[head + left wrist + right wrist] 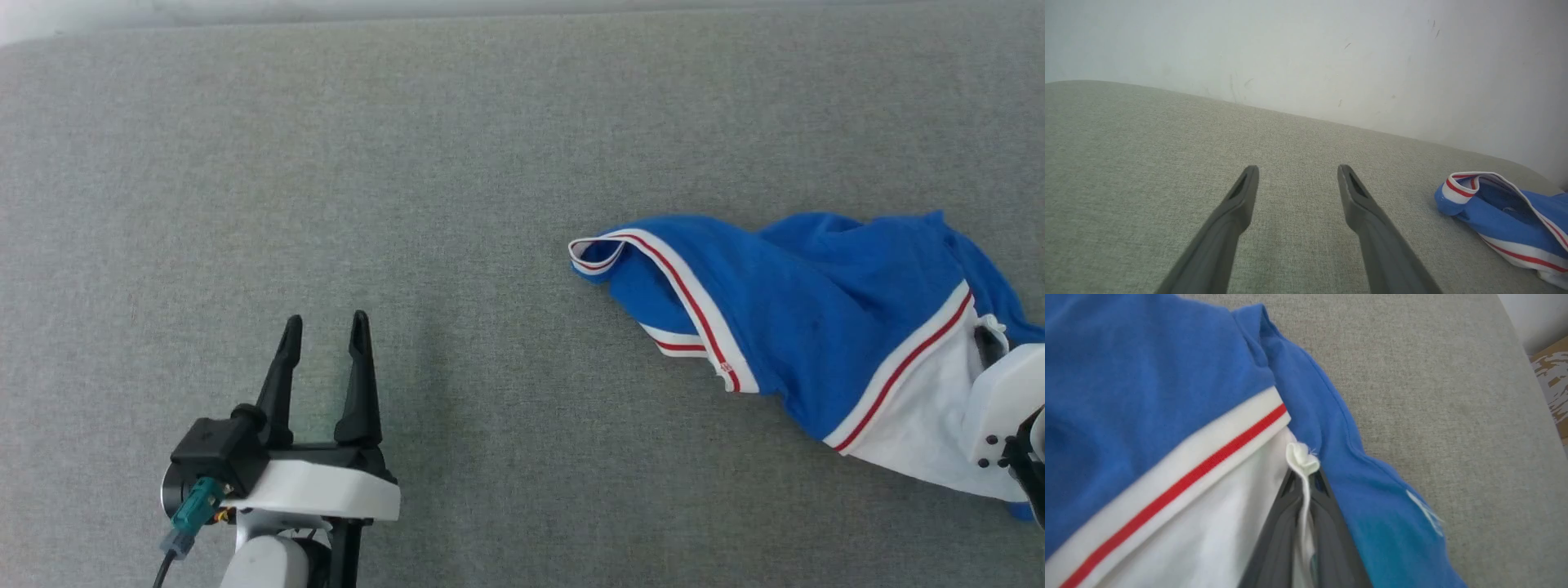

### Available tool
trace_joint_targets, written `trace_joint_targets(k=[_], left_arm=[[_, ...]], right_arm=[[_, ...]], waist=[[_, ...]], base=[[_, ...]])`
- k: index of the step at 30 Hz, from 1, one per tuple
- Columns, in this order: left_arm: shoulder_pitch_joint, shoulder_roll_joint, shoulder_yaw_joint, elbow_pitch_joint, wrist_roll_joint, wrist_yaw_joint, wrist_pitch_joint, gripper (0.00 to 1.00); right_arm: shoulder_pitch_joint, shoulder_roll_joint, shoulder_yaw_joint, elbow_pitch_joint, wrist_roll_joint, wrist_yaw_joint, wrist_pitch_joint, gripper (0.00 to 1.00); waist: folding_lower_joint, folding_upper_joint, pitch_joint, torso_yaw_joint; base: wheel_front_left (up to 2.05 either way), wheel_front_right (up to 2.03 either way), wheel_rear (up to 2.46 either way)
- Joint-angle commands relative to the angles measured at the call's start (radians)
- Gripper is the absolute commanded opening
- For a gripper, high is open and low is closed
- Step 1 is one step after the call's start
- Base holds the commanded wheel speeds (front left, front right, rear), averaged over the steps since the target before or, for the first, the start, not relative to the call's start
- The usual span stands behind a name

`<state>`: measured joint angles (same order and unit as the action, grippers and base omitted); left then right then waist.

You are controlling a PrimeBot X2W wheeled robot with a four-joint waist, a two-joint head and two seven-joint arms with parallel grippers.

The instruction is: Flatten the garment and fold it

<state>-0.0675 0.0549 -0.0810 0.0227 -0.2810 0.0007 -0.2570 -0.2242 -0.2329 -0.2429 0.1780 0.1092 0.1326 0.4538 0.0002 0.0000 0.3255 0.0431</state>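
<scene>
A grey cloth surface [408,163] runs to a pale wall [1306,53]. The crumpled blue shirt [800,318] lies at its right, partly cut off. The right gripper [1304,477], mostly hidden, is clamped on a white fold of it. The left gripper [325,327] has its fingers apart, well clear.

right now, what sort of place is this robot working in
Probably an indoor room, at a sofa or mattress: a grey woven surface, a scuffed white wall behind it, a crumpled garment lying there.

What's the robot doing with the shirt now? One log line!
T-shirt: crumpled, not yet flat | right gripper: shut on its white fabric | left gripper: open, over grey fabric surface
</scene>
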Motion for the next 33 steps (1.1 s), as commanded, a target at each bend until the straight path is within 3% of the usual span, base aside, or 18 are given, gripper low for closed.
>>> trace_joint_targets(k=[1,11,17,23,27,33], left_arm=[[-0.014,-0.004,0.002,0.003,0.008,-0.007,-0.005,1.0],[0.011,-0.005,0.007,0.017,-0.009,-0.002,-0.005,1.0],[0.041,-0.005,0.011,0.017,-0.022,0.005,-0.005,1.0],[0.04,-0.005,-0.002,0.016,-0.033,0.004,-0.005,1.0],[0.035,-0.005,-0.012,0.02,-0.043,0.008,-0.005,1.0],[0.032,-0.005,-0.028,0.033,-0.053,0.008,-0.005,1.0]], right_arm=[[-0.012,0.001,0.003,0.005,-0.004,-0.002,-0.004,0.0],[-0.094,-0.038,0.061,-0.132,0.003,-0.002,-0.056,0.0],[-0.206,-0.085,0.176,-0.216,0.009,-0.002,-0.072,0.0],[-0.336,-0.112,0.328,-0.162,0.01,-0.002,-0.086,0.0],[-0.385,-0.066,0.457,-0.102,0.032,-0.002,-0.101,0.0],[-0.378,0.057,0.69,0.01,0.099,-0.002,-0.136,0.0]], waist=[[-0.0002,0.0,-0.006,-0.004],[-0.0002,0.0,-0.1,-0.021],[-0.0002,0.0,-0.156,-0.02],[-0.0002,0.0,-0.158,0.012],[-0.0002,0.0,-0.141,0.042],[-0.0002,0.0,-0.125,0.083]], base=[[0.0,0.0,0.0],[0.0,0.0,0.0],[0.0,0.0,0.0],[0.0,0.0,0.0],[0.0,0.0,0.0],[0.0,0.0,0.0]])
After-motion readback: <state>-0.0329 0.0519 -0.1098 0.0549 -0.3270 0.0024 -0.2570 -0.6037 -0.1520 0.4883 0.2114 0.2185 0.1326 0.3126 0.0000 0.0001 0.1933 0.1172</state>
